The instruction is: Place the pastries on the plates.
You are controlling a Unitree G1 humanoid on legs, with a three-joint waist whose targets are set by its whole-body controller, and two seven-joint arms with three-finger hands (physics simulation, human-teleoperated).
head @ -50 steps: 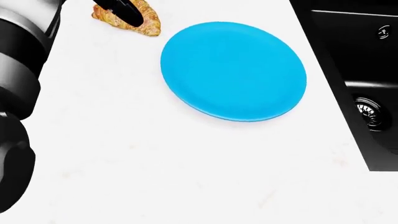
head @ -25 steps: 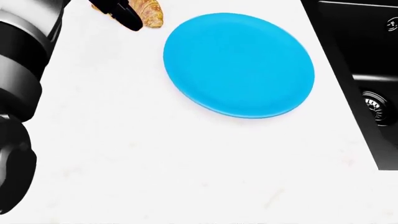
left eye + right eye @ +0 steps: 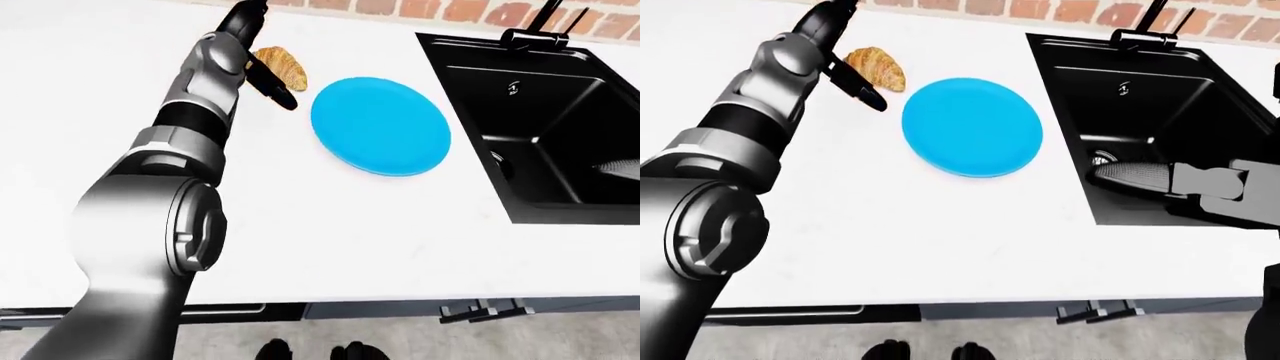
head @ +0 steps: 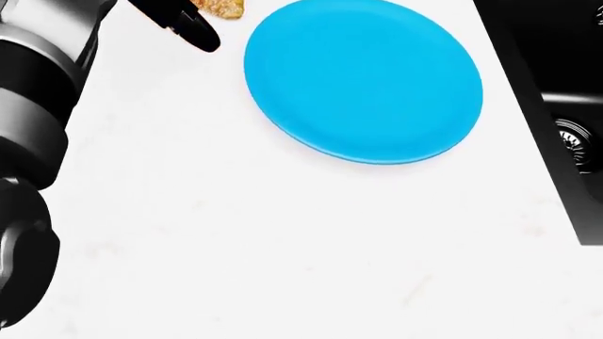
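A golden croissant [image 3: 284,65] lies on the white counter [image 3: 330,217], up and left of the round blue plate [image 3: 380,125], which has nothing on it. My left arm reaches up along the left of the left-eye view. My left hand [image 3: 274,87] stands against the croissant's left side, one black finger stretched along its lower-left edge, not closed round it. In the head view only a corner of the croissant [image 4: 223,6] shows at the top edge. My right forearm [image 3: 1185,180] hangs over the sink, its fingers light grey against the black.
A black sink [image 3: 540,120] with a drain [image 4: 577,143] is set into the counter right of the plate. A black faucet [image 3: 535,34] stands before a brick wall [image 3: 450,9] at the top. The counter's near edge [image 3: 330,304] drops to cabinet fronts.
The head view has shifted: plate and croissant slid toward the top edge, so the camera moved. The left hand's finger now lies beside the croissant rather than across it.
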